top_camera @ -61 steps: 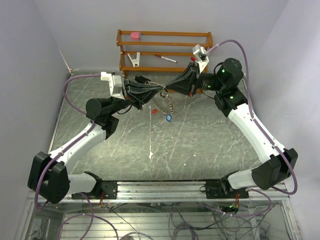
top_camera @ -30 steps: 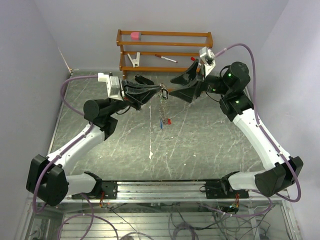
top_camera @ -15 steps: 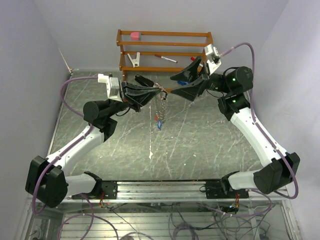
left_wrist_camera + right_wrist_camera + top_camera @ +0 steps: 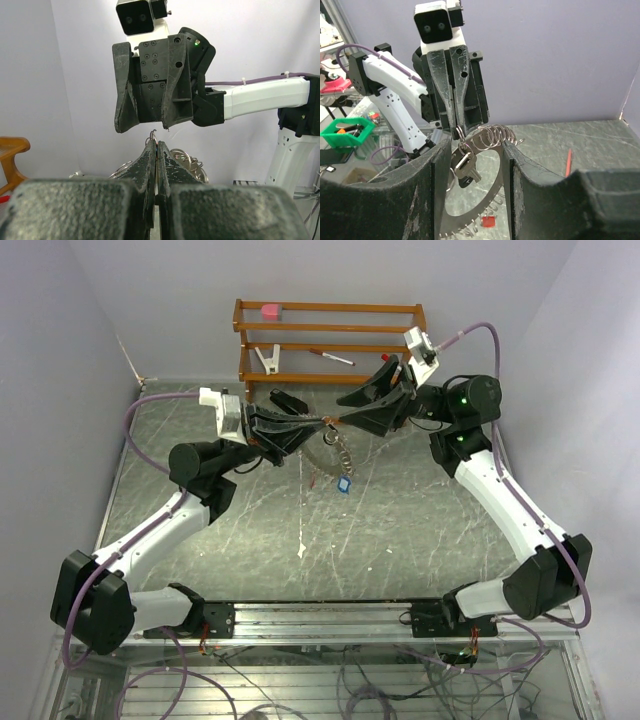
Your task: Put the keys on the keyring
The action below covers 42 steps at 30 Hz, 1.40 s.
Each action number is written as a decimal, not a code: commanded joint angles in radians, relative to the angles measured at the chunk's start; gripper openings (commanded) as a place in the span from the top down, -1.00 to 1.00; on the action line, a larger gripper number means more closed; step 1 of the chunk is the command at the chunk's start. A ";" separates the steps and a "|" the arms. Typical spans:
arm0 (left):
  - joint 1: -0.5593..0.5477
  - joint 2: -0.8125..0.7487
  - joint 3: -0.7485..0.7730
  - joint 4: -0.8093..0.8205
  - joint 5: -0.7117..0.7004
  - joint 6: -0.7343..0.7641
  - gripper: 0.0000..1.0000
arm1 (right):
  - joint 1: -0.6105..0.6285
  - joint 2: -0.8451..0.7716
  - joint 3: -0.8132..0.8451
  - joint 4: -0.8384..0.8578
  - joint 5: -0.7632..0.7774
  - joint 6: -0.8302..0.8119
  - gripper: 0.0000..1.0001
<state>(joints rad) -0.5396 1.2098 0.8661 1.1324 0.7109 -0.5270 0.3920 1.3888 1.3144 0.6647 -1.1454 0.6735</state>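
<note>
My left gripper (image 4: 322, 422) is shut on a small split ring at the rim of the keyring and holds it in the air over the table's back middle. The keyring (image 4: 498, 185) is a flat grey ring with a coil of small rings on top. It hangs just beyond the spread fingers of my right gripper (image 4: 476, 144), which faces the left one (image 4: 455, 127). A silver key (image 4: 464, 166) dangles inside the ring, and a red tag (image 4: 488, 221) shows below. From above, a blue tag (image 4: 344, 484) hangs lowest. In the left wrist view my fingers (image 4: 150, 155) are pressed together.
A wooden rack (image 4: 330, 340) stands at the back wall with a pink object (image 4: 270, 311), a white clip (image 4: 268, 360) and a red-capped pen (image 4: 330, 357). A red pen (image 4: 568, 161) lies on the table. Walls close in both sides.
My right gripper pulled away to the right and up, then came back toward the left gripper with its fingers open, short of the ring. The hanging keys swung left, then right.
</note>
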 commanded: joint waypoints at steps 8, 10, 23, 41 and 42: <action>-0.010 0.006 0.027 0.052 -0.022 -0.007 0.86 | 0.050 0.055 0.023 0.110 -0.027 0.052 0.20; -0.012 0.004 0.027 0.052 -0.022 -0.009 0.86 | 0.055 0.057 0.021 0.105 -0.027 0.044 0.25; -0.012 -0.002 0.029 0.044 -0.023 -0.007 0.84 | 0.059 0.050 0.000 0.083 -0.035 0.049 0.95; 0.012 0.012 0.088 -0.154 0.205 -0.003 0.39 | 0.059 -0.016 0.230 -0.839 0.001 -0.523 1.00; 0.013 0.016 0.102 -0.176 0.233 -0.006 0.35 | 0.059 -0.014 0.247 -0.894 0.015 -0.558 1.00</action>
<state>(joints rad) -0.5316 1.2205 0.8948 1.0229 0.7963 -0.5312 0.4511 1.4014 1.4902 0.0231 -1.1885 0.2966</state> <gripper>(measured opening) 0.295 0.017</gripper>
